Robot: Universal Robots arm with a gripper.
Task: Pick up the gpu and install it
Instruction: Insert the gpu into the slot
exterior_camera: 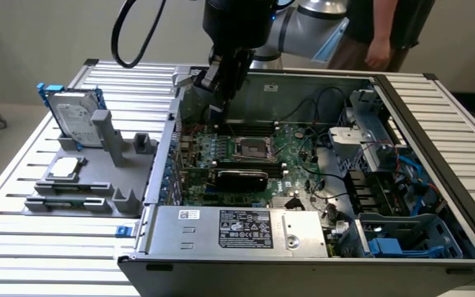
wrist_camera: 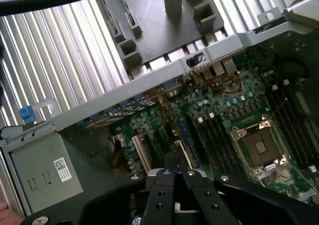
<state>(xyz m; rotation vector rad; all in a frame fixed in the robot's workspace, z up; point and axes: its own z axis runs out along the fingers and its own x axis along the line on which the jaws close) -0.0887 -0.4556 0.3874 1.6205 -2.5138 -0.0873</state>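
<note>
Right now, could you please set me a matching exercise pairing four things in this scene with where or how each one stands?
Things:
1. hard drive
2. gpu
3. power supply
4. hand

Places or states:
A. shut, above the motherboard
B. silver, labelled, along the computer case's near edge
C. upright in the grey holder, outside the case
D. lying on the motherboard, between the CPU socket and the power supply

Pairs: 1-C, 2-D, 3-B, 4-A
</note>
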